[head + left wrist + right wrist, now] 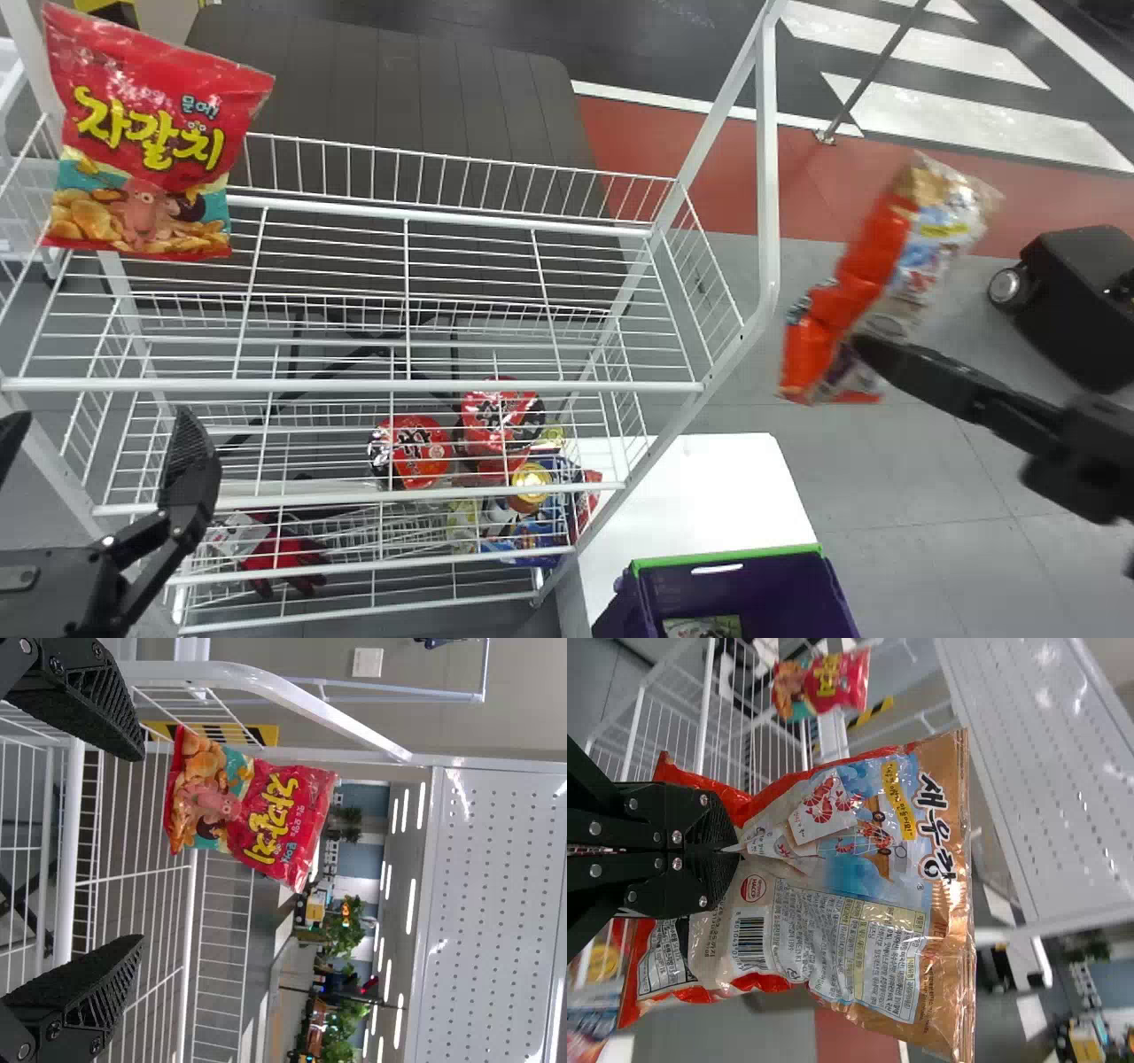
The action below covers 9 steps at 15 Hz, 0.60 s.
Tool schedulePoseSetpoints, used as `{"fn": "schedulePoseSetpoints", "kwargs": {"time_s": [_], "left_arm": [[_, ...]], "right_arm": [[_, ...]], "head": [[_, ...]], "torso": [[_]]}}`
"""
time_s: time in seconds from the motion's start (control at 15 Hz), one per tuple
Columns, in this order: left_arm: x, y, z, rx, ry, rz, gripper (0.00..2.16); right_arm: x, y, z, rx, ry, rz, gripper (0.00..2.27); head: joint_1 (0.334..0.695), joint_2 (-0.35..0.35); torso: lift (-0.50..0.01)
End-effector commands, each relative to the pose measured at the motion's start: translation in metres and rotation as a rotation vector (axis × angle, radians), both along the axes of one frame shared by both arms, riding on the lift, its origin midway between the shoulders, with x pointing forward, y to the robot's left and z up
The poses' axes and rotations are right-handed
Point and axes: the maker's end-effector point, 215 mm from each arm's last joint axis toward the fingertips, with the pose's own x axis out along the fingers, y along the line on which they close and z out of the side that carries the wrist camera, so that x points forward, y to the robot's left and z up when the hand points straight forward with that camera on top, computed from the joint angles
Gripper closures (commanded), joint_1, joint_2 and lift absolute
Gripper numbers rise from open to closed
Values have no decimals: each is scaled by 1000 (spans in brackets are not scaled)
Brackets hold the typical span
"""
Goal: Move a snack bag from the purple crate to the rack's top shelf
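Head cam above, R prob. tilted, all share rack (354, 385).

At the head view's upper left, a red-and-blue snack bag (146, 133) is showing glossy, creased plastic film; at right, a red, white and gold snack bag (873, 257) is gleaming likewise. The white wire rack (354, 385) is looking like smooth, coated metal. At lower left, the black left pincer (100, 416) is showing matt, rough-textured pads. At bottom right, a green-rimmed purple crate (780, 585) is looking like smooth plastic. At the left wrist view's right, a perforated white panel (496, 904) is gleaming smoothly.
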Motion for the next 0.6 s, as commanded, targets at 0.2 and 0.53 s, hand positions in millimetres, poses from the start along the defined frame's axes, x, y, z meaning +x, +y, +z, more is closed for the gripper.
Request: {"fn": "schedulePoseSetpoints", "kwargs": {"time_s": [0.2, 0.53], "left_arm": [[-3, -2, -8, 4, 16, -1, 90], [-4, -11, -8, 6, 15, -18, 90]], "right_arm": [[65, 101, -3, -59, -32, 103, 1423], [118, 171, 4, -109, -54, 127, 1423]], "head": [[695, -240], [695, -78]], "torso": [[1], [1]]}}
